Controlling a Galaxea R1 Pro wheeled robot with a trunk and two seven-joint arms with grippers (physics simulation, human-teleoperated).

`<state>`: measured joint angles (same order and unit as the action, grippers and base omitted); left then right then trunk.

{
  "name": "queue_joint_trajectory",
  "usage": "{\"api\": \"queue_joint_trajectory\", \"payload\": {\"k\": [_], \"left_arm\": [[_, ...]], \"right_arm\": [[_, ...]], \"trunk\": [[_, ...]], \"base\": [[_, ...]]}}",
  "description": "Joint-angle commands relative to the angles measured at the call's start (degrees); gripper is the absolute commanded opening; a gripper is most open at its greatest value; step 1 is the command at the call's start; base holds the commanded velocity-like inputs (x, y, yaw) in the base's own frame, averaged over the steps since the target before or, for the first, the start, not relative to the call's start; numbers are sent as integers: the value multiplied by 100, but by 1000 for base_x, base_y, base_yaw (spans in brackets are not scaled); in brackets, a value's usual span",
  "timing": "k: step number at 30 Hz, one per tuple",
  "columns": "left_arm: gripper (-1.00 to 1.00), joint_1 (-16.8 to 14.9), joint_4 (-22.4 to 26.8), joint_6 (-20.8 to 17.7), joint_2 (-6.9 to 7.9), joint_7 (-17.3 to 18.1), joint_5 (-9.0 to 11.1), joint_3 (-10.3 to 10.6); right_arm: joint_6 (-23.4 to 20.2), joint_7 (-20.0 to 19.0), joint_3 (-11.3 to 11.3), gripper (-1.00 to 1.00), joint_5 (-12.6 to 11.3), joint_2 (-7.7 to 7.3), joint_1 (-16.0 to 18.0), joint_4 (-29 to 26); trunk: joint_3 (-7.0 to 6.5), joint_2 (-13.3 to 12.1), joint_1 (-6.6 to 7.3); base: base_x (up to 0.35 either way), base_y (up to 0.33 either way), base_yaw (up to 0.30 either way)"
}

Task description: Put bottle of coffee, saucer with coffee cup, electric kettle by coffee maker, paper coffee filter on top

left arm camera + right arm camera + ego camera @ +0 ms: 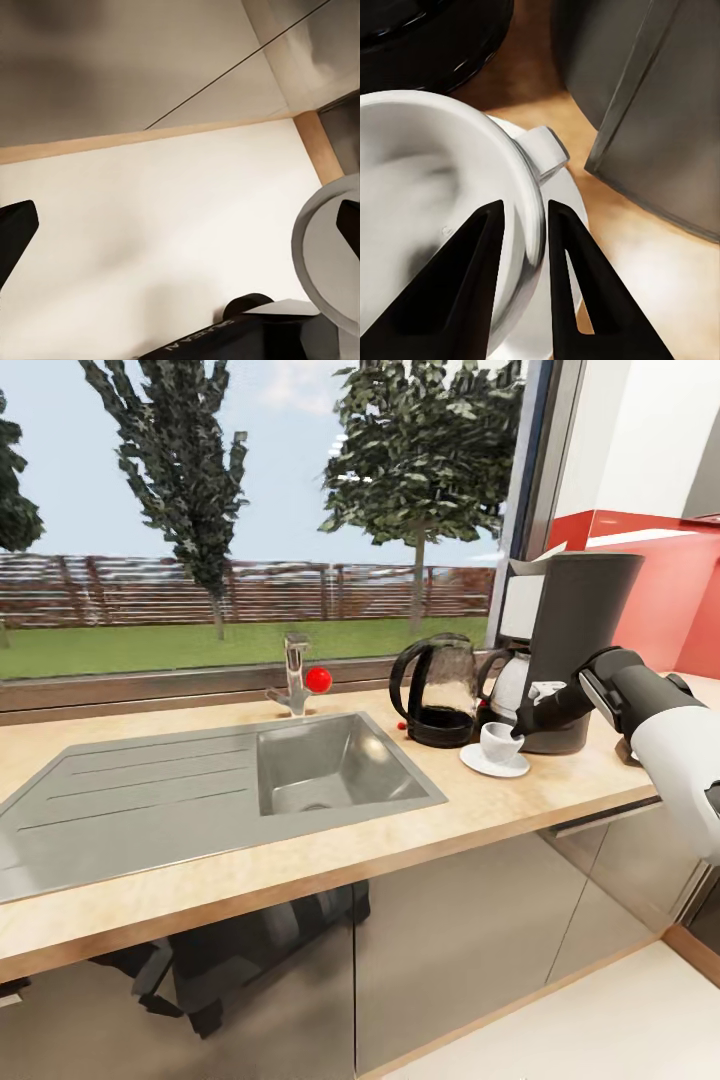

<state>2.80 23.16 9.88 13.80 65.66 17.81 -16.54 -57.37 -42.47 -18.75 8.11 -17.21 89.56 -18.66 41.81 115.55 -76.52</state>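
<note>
The right gripper point(521, 277) straddles the rim of the coffee cup point(442, 195), one finger inside the bowl and one outside, with the cup wall pinched between them, so it reads as clamped on the rim just beside the loop handle. In the head view, right of centre, the same gripper point(517, 732) meets the cup point(497, 741), which sits on the saucer point(494, 763) on the kitchen countertop point(420, 830). The coffee maker point(570, 640) stands just behind and to the right of it, and the electric kettle point(437, 690) just to the left, near the sink point(130, 790).

The cup looks light, rigid and glossy, so probably slippery and breakable; a rim pinch near the handle seems a fair hold, though a thin curved wall could twist between narrow fingers. The saucer is loose beneath and may shift if nudged.

The left gripper point(180, 247) shows dark fingertips point(15, 232) at opposite frame edges, set wide apart, above pale floor.
</note>
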Motion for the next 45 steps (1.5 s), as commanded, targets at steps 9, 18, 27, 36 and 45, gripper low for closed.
{"api": "queue_joint_trajectory", "payload": {"k": [9,18,27,36,45], "left_arm": [[100,1,5,33,0,8,3,1],[100,1,5,35,0,8,8,-6],[100,1,5,32,0,12,6,-7],[100,1,5,33,0,13,8,-14],[100,1,5,34,0,11,6,-13]], "right_arm": [[-19,-68,-15,-100,52,-2,0,-6],[-19,-68,-15,-100,52,-2,0,-6],[-19,-68,-15,-100,50,-2,0,-6],[-19,-68,-15,100,50,-2,0,-6],[-19,-68,-15,100,50,-4,0,-6]], "trunk": [[60,122,-66],[60,122,-66],[60,122,-66],[60,122,-66],[60,122,-66]], "base": [[0,0,0],[0,0,0],[0,0,0],[0,0,0],[0,0,0]]}}
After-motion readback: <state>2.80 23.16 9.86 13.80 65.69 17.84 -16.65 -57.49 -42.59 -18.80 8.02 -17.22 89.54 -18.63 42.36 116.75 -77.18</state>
